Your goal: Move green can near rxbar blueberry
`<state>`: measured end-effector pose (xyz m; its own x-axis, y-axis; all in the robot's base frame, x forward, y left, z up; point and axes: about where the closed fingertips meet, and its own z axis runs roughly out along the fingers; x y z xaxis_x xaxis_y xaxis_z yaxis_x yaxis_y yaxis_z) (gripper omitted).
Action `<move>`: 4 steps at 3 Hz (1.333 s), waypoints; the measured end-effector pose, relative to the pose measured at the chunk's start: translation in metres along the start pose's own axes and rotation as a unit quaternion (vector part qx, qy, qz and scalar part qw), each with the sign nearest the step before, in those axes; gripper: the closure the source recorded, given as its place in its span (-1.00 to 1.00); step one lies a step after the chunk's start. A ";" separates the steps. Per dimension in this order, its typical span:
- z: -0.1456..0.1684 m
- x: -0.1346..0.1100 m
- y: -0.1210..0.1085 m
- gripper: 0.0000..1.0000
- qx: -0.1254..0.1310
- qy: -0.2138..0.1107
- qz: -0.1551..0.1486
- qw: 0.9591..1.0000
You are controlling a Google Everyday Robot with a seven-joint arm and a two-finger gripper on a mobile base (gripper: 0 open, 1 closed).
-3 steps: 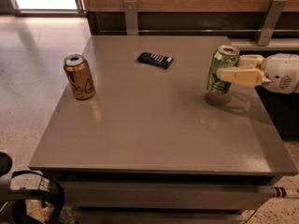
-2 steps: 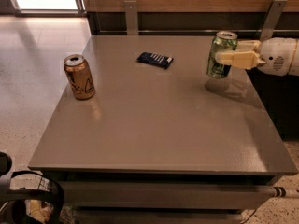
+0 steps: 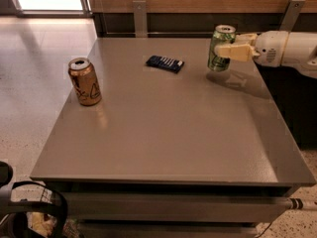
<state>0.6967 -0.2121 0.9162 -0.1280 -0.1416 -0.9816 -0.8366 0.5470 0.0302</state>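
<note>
The green can [image 3: 218, 52], light green with swirl markings and a silver top, is held upright just above the far right part of the grey table [image 3: 163, 133]. My gripper [image 3: 224, 49] reaches in from the right and is shut on the can, its cream fingers [image 3: 233, 52] around the can's side. The rxbar blueberry [image 3: 165, 63], a flat dark navy bar, lies flat on the table to the left of the can, about a can's height away.
A copper-orange can [image 3: 85, 82] stands upright near the table's left edge. A wooden wall with metal brackets [image 3: 140, 18] runs behind the table. Part of the robot base and cables [image 3: 25, 212] shows at the lower left.
My gripper has carried the green can toward the far edge, slightly left, closer to the bar. The bar and copper can have not moved.
</note>
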 end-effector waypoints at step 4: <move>0.073 0.018 0.019 0.65 -0.038 -0.027 -0.039 0.998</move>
<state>0.7172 -0.1436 0.8853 -0.0344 -0.1362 -0.9901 -0.8812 0.4716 -0.0343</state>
